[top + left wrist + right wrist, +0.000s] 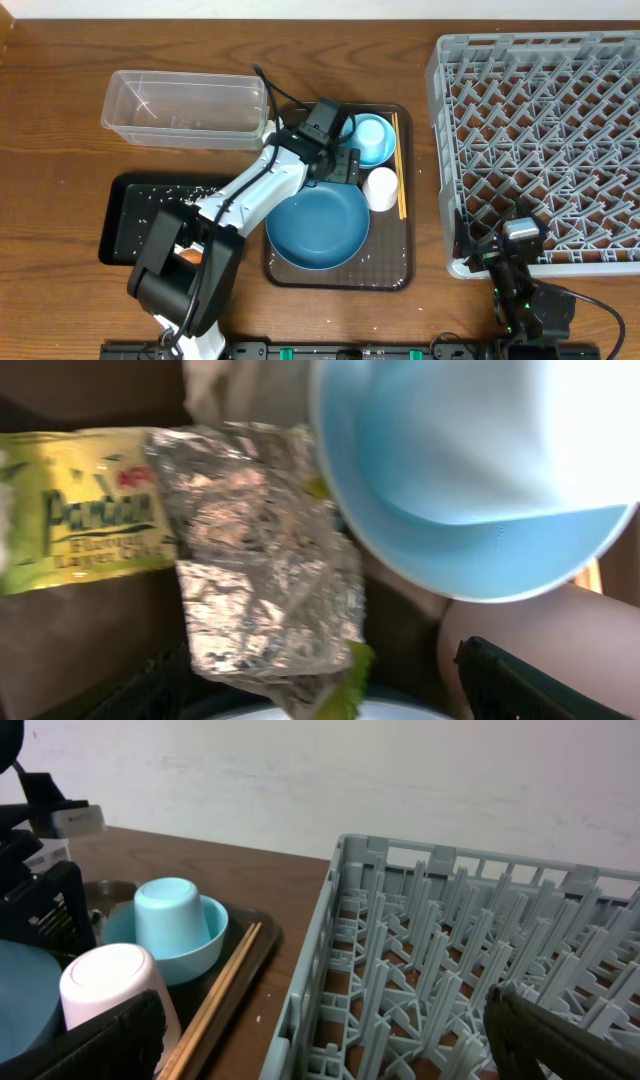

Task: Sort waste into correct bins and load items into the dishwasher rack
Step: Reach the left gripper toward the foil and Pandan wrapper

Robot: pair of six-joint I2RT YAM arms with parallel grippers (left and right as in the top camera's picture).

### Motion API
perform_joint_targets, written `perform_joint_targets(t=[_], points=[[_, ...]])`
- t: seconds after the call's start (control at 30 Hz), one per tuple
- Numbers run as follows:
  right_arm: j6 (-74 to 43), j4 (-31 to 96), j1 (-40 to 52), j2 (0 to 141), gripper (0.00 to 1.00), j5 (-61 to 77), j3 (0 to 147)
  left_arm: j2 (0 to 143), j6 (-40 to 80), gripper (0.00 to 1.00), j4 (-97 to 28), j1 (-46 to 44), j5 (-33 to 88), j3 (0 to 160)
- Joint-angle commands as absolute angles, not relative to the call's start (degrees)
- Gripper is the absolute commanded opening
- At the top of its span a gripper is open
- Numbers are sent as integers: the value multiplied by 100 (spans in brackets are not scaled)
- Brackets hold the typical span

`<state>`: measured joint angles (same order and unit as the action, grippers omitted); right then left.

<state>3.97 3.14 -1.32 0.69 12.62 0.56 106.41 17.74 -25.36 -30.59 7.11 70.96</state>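
Rice (160,192) in black tray (110,245); foil wrapper (265,550) not yet binned, my left gripper (325,675) open around it; right gripper (330,1045) open; dishwasher rack (540,140) unloaded.

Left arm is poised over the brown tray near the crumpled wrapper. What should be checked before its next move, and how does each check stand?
1. Foil wrapper lined up ahead of the left gripper: ok.
2. Left gripper's jaws apart, nothing held: ok.
3. Room beside the wrapper: not ok. The light blue bowl has its rim hard by it. Whether they touch, cannot tell.
4. Clear plastic tub open on top, nothing over it: ok.
5. Right gripper out of the way: ok. It is open, at the near corner of the dishwasher rack.
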Motion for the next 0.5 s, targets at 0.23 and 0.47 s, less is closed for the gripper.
perform_joint_targets(t=[0.23, 0.47], points=[[327, 316, -185, 40, 99, 1247, 32, 10750, 1719, 82, -2749, -3057, 239, 7072], [327, 316, -185, 40, 99, 1247, 32, 10750, 1717, 80, -2821, -3057, 187, 7067]])
